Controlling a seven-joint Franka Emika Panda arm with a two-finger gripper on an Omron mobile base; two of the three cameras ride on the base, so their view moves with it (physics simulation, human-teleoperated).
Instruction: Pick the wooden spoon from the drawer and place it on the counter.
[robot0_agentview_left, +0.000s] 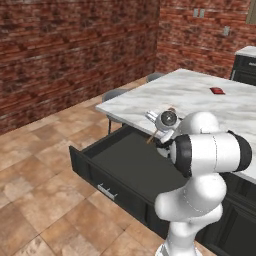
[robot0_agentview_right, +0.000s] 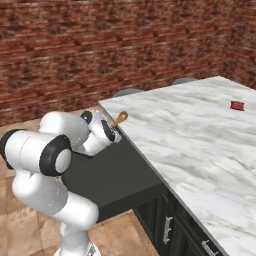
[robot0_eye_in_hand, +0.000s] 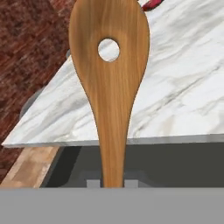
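Kitchen: marble counter (robot0_agentview_right: 200, 145), open drawer (robot0_agentview_left: 135, 165), brick walls (robot0_agentview_left: 75, 45).

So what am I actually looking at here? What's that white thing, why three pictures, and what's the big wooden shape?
The white thing is a robot arm. Two cameras ride on its base, behind it to the left and right; the third sits on its hand. Its gripper holds a wooden spoon, lifted above the open black drawer at the edge of the marble counter. The hand camera looks along the spoon, so it seems huge. A small red object lies on the counter.
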